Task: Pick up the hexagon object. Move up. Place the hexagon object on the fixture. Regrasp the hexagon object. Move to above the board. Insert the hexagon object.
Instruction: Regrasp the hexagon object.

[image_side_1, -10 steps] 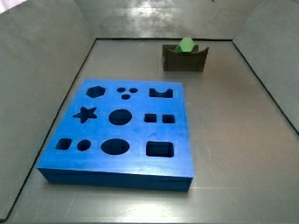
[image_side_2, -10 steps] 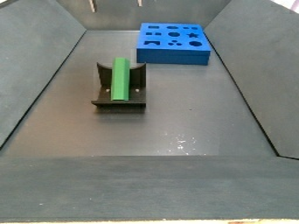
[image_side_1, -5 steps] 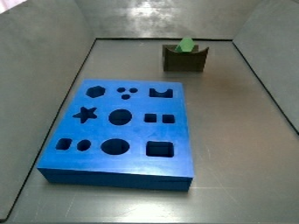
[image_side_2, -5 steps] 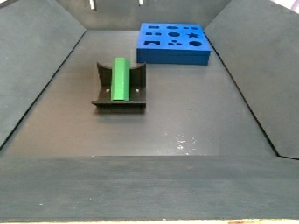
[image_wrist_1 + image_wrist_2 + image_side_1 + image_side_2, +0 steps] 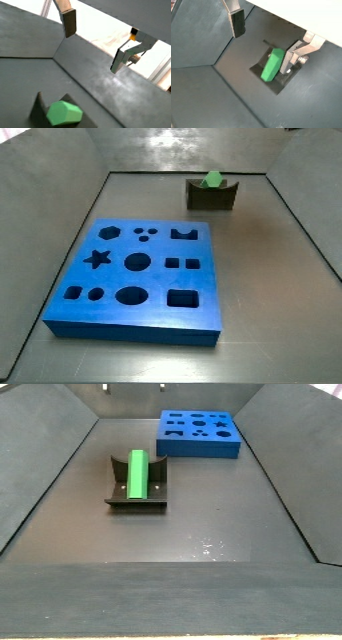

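Note:
The hexagon object (image 5: 138, 474) is a bright green bar lying in the notch of the dark fixture (image 5: 136, 502). Both also show at the back of the bin, the hexagon object (image 5: 213, 179) end-on in the fixture (image 5: 211, 196). The blue board (image 5: 134, 278) with its dark cut-outs lies flat on the floor, away from the fixture; it is also the board (image 5: 198, 434). My gripper (image 5: 264, 42) hangs open well above the hexagon object (image 5: 272, 65), with nothing between its fingers. In a wrist view the gripper (image 5: 93, 40) is open over the hexagon object (image 5: 64, 113).
Sloping grey walls (image 5: 54, 188) enclose the dark floor (image 5: 201, 534) on all sides. The fixture stands close to one wall and the board close to another corner.
The fingertips at the top edge of a side view have slipped slightly upward, almost out of frame. The green bar, fixture and board have not moved.

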Robot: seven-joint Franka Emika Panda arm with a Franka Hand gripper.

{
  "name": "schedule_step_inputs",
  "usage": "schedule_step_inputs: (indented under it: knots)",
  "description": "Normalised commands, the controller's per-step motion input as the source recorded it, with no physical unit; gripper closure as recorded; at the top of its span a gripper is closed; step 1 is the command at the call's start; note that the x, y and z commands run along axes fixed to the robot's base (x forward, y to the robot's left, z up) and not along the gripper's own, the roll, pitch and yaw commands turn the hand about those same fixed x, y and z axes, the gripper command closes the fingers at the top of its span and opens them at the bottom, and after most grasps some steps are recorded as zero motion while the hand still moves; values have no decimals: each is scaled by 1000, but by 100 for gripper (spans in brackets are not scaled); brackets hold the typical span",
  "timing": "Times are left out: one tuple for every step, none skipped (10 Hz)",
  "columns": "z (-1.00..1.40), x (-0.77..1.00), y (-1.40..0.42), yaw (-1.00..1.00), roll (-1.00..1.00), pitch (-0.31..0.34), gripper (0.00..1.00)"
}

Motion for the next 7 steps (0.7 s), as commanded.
schedule_step_inputs:
  knots:
    - [-22, 103, -45, 118, 864, 168, 0]
    - [-20, 105, -47, 132, 738, 163, 0]
    - [-23, 106, -49, 161, 493, 146, 0]
    - [-16, 102, -43, 177, 331, 129, 0]
    - [-8, 89, -35, 190, 201, 90, 0]
    - [-1000, 37, 73, 156, 205, -20, 0]
    - [-1000, 36, 71, 149, 189, -50, 0]
